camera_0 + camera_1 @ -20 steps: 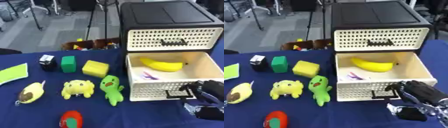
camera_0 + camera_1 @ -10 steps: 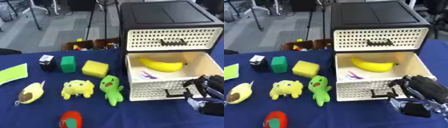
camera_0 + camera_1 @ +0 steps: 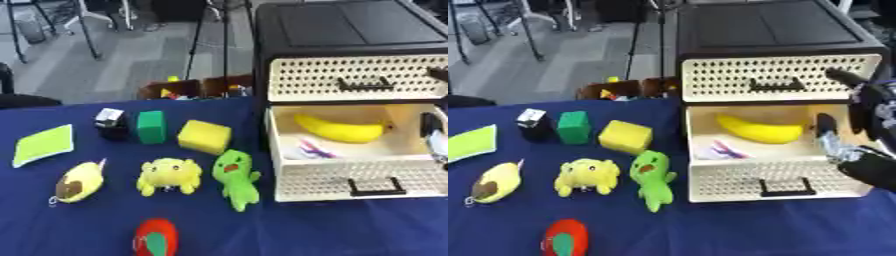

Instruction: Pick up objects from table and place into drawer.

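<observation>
Your right hand (image 3: 866, 131) hangs at the right wall of the open drawer (image 3: 772, 181), fingers loosely spread, holding nothing. Left hand isn't in view. A banana (image 3: 759, 129) is already inside; the toys lie left of it on the blue table (image 3: 710, 230). Go for the green plush (image 3: 652, 177) nearest the drawer. Lift over the drawer's near wall. Open room in the drawer's near right.

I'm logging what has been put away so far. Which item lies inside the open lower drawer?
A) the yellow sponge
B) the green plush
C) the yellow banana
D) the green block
C: the yellow banana lies inside the open lower drawer; the other items sit on the table.
</observation>
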Available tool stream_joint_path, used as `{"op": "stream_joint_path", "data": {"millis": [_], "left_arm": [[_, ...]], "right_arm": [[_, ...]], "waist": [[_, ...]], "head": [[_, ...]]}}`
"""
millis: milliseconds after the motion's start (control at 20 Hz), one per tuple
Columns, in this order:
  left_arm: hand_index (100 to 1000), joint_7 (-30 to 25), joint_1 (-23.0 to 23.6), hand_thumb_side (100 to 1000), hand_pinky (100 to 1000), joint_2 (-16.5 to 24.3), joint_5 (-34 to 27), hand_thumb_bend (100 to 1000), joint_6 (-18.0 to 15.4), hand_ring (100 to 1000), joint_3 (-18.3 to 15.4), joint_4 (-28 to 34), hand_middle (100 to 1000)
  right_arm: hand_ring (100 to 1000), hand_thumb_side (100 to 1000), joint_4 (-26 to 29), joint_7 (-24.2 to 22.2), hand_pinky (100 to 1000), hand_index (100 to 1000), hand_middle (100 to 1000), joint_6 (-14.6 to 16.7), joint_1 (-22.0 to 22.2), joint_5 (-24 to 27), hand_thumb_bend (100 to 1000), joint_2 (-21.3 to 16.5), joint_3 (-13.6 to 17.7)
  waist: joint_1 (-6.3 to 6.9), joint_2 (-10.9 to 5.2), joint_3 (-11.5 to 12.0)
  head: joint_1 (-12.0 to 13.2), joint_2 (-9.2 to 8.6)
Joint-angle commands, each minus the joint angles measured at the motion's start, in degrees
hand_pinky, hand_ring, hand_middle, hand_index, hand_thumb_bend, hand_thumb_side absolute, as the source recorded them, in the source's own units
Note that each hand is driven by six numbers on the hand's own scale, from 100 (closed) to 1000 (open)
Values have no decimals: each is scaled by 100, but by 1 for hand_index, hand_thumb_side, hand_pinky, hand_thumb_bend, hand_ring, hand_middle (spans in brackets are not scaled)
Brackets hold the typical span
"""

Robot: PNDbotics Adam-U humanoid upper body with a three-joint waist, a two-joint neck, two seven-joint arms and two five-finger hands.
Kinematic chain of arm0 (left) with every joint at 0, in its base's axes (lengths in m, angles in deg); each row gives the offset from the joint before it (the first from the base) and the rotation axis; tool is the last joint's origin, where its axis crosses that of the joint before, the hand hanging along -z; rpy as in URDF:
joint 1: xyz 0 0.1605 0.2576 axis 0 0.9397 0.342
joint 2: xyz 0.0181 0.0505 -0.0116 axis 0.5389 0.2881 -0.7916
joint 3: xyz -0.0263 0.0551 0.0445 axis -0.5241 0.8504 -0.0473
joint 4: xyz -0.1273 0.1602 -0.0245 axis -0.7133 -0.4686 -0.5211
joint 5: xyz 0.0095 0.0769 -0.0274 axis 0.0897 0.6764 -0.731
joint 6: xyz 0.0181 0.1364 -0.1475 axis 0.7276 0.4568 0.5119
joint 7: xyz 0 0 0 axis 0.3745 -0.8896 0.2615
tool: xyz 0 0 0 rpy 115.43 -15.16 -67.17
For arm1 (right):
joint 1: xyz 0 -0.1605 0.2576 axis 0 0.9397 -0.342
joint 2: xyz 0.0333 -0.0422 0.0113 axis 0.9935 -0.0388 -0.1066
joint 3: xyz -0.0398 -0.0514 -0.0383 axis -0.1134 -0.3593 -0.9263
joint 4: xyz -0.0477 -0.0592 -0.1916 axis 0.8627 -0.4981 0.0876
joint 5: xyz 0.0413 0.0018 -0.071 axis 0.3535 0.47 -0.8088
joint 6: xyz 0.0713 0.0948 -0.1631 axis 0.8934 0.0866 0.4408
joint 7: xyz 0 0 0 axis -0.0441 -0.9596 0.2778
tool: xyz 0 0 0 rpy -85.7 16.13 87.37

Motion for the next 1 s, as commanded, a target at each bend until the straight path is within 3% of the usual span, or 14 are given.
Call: {"op": "stream_joint_path", "data": {"millis": [50, 150, 300, 400, 500, 600, 650, 700, 750, 800, 1000], "left_arm": [[895, 18, -27, 797, 478, 63, 7, 182, 2, 743, -49, 75, 724], [895, 19, -25, 797, 478, 58, 0, 183, 5, 743, -50, 75, 725], [895, 33, -31, 797, 477, 68, -1, 182, 8, 743, -62, 75, 726], [894, 37, -32, 795, 476, 82, 6, 182, 17, 743, -66, 75, 726], [894, 49, -45, 789, 476, 116, 30, 184, 34, 742, -77, 75, 726], [894, 75, -72, 781, 475, 176, 102, 192, 70, 742, -102, 75, 727], [895, 91, -90, 777, 475, 219, 152, 195, 96, 742, -114, 75, 728], [896, 109, -108, 774, 474, 272, 212, 204, 131, 742, -131, 75, 729], [897, 125, -125, 770, 473, 336, 277, 215, 188, 743, -148, 75, 730], [899, 130, -142, 767, 471, 405, 348, 238, 263, 743, -162, 75, 731], [916, 0, -230, 776, 463, 789, 734, 324, 767, 749, -209, 75, 752]], "right_arm": [[222, 800, 28, 130, 100, 967, 277, -36, -14, -195, 100, 7, -69], [221, 773, 28, 105, 100, 959, 273, -101, -17, -271, 100, 94, -124], [229, 760, 28, 695, 100, 954, 270, 100, -74, -156, 100, 172, -109], [270, 775, 28, 1446, 100, 926, 287, 344, -136, -71, 100, 220, -63], [327, 777, 28, 2572, 100, 886, 324, 750, -205, -58, 100, 279, -15], [380, 784, 28, 3149, 114, 849, 360, 1162, -318, -53, 100, 369, 103], [416, 821, 28, 3242, 151, 845, 391, 1376, -404, 35, 100, 412, 219], [447, 790, 28, 3288, 179, 841, 409, 1594, -488, 154, 100, 446, 348], [497, 840, 28, 3310, 230, 839, 456, 1823, -567, 291, 100, 474, 483], [531, 813, 28, 3321, 270, 836, 480, 2051, -629, 433, 100, 497, 610], [633, 847, 28, 3331, 411, 832, 590, 2751, -765, 886, 100, 619, 922]], "waist": [[-15, -79, -1], [-8, -63, 6], [6, -44, 20], [15, -35, 20], [29, -31, 16], [49, -38, 8], [61, -47, -1], [72, -57, -11], [82, -69, -23], [90, -82, -36], [121, -138, -88]], "head": [[30, 10], [4, 19], [12, 17], [38, 30], [120, 51], [238, 82], [304, 112], [363, 152], [416, 211], [454, 274], [542, 531]]}}
